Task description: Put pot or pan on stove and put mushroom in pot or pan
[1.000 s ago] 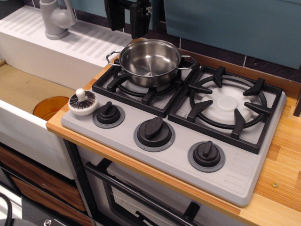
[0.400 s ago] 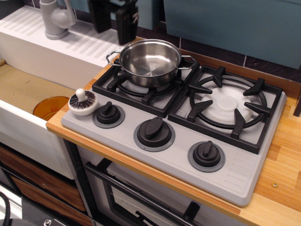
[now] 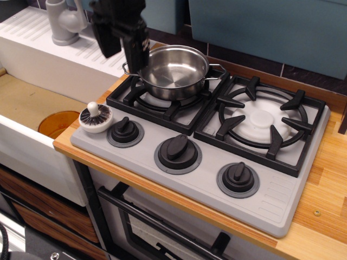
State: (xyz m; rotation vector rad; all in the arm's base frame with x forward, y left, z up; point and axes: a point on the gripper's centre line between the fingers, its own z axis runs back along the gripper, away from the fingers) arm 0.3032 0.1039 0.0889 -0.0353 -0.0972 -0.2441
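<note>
The shiny steel pan [image 3: 173,70] sits empty on the left burner grate of the grey stove [image 3: 200,162]. The mushroom [image 3: 95,117] lies cap down, stem up, on the stove's front left corner, beside the leftmost black knob [image 3: 125,131]. My gripper [image 3: 122,50] hangs in the air at the pan's left edge, well above and behind the mushroom. Its two black fingers [image 3: 139,54] are spread apart with nothing between them.
A white sink unit with a grey tap [image 3: 64,21] stands at the left, with an orange bowl [image 3: 57,123] in the basin. The right burner [image 3: 263,119] is bare. The wooden counter [image 3: 325,189] runs along the right. An oven door handle [image 3: 157,225] is below.
My gripper has moved left and down from above the pan's back rim to beside its left handle. The pan and the mushroom have not moved.
</note>
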